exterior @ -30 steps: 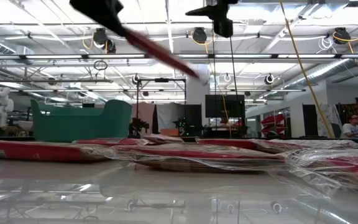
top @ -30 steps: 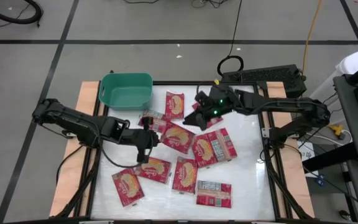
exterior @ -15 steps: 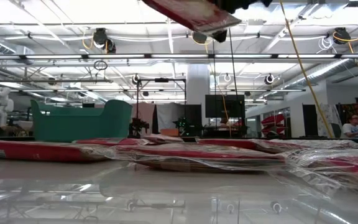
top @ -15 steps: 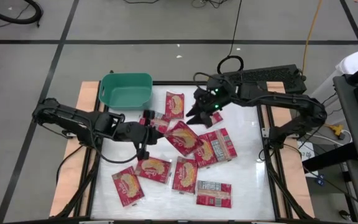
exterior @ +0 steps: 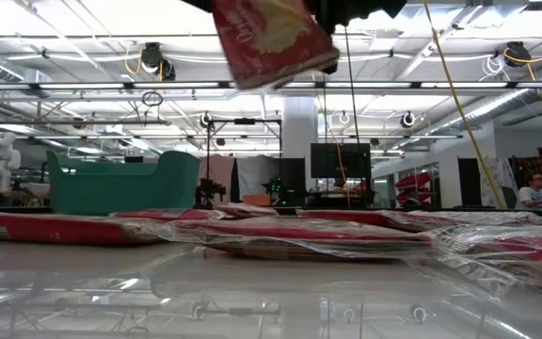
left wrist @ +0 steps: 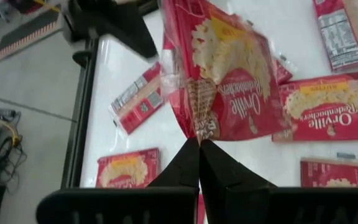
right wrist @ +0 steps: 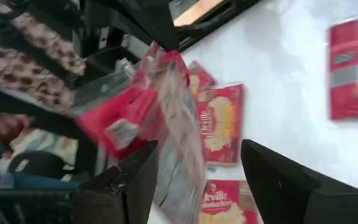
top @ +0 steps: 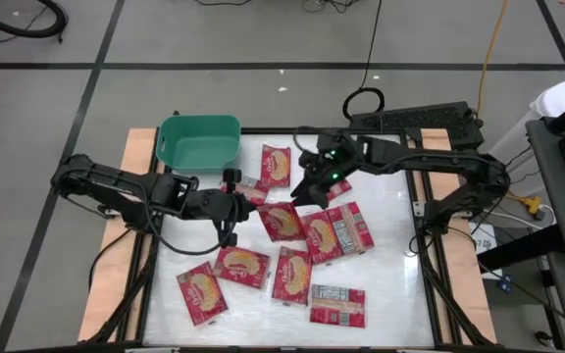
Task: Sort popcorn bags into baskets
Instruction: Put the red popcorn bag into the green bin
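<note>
The left gripper (left wrist: 199, 149) is pinched tight on a popcorn bag (top: 284, 222) in the middle of the high view. The bag's long side slants toward the lower right. It reads "Orville Redenbacher's". The right gripper (right wrist: 197, 168) stands partly open; a blurry bag hangs between its fingers. The basket (top: 200, 143) sits upper left.

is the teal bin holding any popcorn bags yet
No, in the high view the teal bin shows only its bare green floor, while the popcorn bags lie on the table outside it.

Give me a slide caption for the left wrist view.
Left end effector, shut, pinches a popcorn bag by its edge above other bags on the white table.
</note>
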You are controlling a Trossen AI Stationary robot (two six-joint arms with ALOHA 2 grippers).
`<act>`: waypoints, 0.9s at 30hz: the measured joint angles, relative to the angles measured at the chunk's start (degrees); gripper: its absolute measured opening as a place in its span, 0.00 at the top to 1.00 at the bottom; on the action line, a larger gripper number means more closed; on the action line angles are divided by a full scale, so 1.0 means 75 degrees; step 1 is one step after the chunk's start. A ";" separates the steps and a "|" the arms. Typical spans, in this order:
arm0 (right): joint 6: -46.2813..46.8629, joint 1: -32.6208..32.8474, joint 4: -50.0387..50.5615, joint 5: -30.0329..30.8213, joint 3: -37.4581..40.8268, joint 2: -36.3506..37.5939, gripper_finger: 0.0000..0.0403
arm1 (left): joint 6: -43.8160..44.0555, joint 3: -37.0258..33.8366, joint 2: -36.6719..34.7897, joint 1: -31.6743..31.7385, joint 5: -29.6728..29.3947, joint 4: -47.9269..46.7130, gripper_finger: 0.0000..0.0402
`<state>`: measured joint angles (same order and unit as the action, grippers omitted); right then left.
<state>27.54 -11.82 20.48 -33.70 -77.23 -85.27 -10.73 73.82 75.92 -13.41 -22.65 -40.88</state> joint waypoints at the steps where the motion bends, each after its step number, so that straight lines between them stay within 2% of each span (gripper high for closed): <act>1: -0.0029 0.0060 0.0089 0.0193 -0.0005 0.0132 0.45 | 0.0051 0.0000 0.0000 0.0000 -0.0007 -0.0051 1.00; 7: 0.0362 0.0701 0.0829 0.1834 -0.0006 0.0826 0.42 | 0.0065 0.0000 0.0000 -0.0029 -0.0018 -0.0054 1.00; 12: 0.1041 0.1357 0.0171 0.3132 -0.0029 0.0958 0.40 | -0.0302 0.0000 0.0000 -0.0020 -0.0052 0.0151 1.00; 14: 0.1066 0.1613 0.0061 0.3717 -0.0379 0.0799 0.39 | -0.0454 0.0000 0.0000 -0.0023 -0.0073 0.0405 1.00; 17: 0.0877 0.1793 0.1000 0.4448 -0.1194 0.0489 0.38 | -0.0507 0.0000 0.0000 -0.0033 -0.0071 0.0644 1.00; 19: 0.0669 0.1802 0.1653 0.4532 -0.1593 0.0239 0.38 | -0.0500 0.0000 0.0000 -0.0082 -0.0071 0.0693 1.00; 21: 0.0605 0.1799 0.1943 0.4264 -0.1769 -0.0036 0.38 | -0.0495 0.0000 0.0000 -0.0115 -0.0074 0.0688 1.00; 27: 0.0523 0.1813 0.2068 0.3863 -0.1850 -0.0468 0.38 | -0.0447 0.0000 0.0003 -0.0128 -0.0149 0.0676 1.00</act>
<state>31.46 1.77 35.99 -4.73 -91.11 -88.78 -14.08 73.82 75.94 -14.37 -23.77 -35.81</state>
